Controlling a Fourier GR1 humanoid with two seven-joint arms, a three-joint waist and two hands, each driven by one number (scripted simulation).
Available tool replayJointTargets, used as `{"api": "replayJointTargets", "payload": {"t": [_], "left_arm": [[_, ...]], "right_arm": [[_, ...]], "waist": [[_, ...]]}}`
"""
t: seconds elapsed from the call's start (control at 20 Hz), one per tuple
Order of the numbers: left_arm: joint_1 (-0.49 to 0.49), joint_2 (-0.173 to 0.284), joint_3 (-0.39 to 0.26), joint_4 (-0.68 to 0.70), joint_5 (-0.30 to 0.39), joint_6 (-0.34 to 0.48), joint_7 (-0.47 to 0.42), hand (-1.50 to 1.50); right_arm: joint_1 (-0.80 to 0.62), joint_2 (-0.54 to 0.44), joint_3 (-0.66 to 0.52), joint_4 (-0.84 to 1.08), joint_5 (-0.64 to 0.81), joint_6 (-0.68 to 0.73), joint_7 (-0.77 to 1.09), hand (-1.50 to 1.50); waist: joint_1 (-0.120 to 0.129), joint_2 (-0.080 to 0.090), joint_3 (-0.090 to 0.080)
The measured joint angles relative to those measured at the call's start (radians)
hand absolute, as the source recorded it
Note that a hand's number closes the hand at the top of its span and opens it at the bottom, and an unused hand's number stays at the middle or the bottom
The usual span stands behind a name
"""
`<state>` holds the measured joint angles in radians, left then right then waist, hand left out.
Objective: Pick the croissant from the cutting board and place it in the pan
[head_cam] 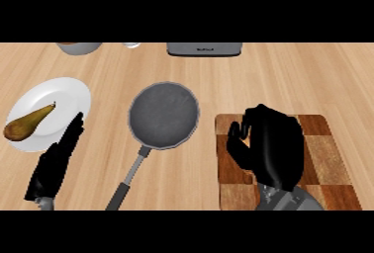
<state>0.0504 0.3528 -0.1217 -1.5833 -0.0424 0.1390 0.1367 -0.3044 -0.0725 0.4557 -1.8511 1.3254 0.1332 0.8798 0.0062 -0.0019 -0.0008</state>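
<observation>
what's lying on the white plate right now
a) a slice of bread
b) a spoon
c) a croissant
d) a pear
d) a brown-green pear lies on the white plate at the left, next to the pan, whose inside shows nothing in it.

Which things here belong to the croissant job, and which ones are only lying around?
For the job:
- cutting board
- pan
- right hand, over the board, fingers curled; the croissant itself is not visible

Not part of it:
- white plate with a pear
- left hand, resting open beside the plate
- items along the counter's far edge, cut off
</observation>
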Motion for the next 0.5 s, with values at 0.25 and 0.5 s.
{"api": "replayJointTargets", "payload": {"t": [0.25,0.5], "left_arm": [[0.003,-0.011,0.000,-0.008,-0.014,-0.009,0.005,0.00],[0.018,-0.018,-0.004,-0.039,-0.021,-0.020,0.017,0.00]], "right_arm": [[-0.181,0.051,-0.047,0.161,-0.090,-0.073,-0.013,1.50],[-0.332,0.066,-0.054,0.403,-0.219,-0.229,-0.006,1.50]], "waist": [[0.009,0.003,0.000],[0.022,0.006,0.001]]}}
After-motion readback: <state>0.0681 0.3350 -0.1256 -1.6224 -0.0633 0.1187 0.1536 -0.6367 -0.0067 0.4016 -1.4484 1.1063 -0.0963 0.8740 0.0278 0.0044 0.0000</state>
